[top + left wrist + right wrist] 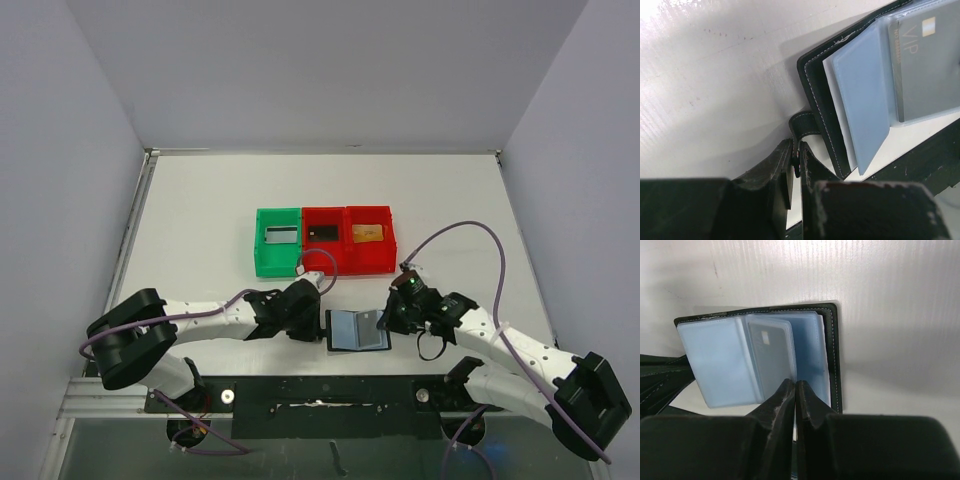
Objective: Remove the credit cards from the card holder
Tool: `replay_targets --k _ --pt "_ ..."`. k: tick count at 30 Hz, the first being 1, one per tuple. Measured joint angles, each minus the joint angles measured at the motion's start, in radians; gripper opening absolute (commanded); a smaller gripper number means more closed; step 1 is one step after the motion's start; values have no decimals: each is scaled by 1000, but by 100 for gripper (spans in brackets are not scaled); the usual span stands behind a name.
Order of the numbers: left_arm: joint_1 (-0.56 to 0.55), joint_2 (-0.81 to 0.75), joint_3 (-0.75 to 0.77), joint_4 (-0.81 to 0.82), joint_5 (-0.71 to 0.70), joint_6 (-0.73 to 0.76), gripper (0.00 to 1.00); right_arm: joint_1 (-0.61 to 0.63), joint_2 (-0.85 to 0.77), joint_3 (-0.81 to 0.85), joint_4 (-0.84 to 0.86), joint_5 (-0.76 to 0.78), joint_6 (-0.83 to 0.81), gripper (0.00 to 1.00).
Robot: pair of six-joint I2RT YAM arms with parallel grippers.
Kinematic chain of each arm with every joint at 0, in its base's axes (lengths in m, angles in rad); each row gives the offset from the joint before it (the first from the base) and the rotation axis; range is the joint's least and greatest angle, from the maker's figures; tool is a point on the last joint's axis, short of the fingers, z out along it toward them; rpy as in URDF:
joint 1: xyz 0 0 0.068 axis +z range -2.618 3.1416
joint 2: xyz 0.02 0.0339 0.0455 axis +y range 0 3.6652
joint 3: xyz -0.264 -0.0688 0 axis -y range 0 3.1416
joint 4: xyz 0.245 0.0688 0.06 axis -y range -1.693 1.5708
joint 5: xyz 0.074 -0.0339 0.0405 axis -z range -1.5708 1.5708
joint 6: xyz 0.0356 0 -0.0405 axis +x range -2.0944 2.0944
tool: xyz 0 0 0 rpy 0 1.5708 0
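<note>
Three credit cards (368,233) lie in bins (345,264). The left pincer (796,162) clamps the card holder (815,85) by its tab (802,124), and the right pincer (795,390) is closed beside a remaining VIP card (771,352).

Top view: bright, even, diffuse; faint shadows. Left wrist: bench (715,75) overexposed upper left, left tool (796,154) dark, out of focus. Right wrist: soft shadow right of card holder (834,355), foreground blurred.

The card holder (357,330) lay open on the table (200,220) near its front edge, between the left gripper (320,324) on its left and the right gripper (384,321) on its right. Behind it, 3 bins (322,255) stood side by side in a row, each with 1 card (281,236) inside. Another card (771,355) sat in a holder pocket.
</note>
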Motion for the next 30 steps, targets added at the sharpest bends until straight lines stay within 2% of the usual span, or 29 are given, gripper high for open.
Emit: replay_targets --k 2,3,8,12,16,20,24,30 --pt "0 0 0 -3 0 0 0 4 0 14 -14 2 -2 15" --pt "0 0 0 -5 0 0 0 5 0 23 -20 2 -6 16" --pt "0 -3 8 -23 -6 6 0 5 28 52 -23 -12 -34 8" --pt "0 -4 9 -29 -14 7 0 5 67 55 -24 -15 -49 9" --pt "0 -10 9 -31 -19 6 0 17 94 60 -50 10 -50 26" --pt "0 -34 9 -40 -29 6 0 18 92 76 -79 37 -52 35" --pt "0 -54 9 -48 -32 6 6 18 90 83 -72 29 -53 37" --pt "0 -72 9 -55 -30 7 17 30 130 82 -28 2 -50 35"
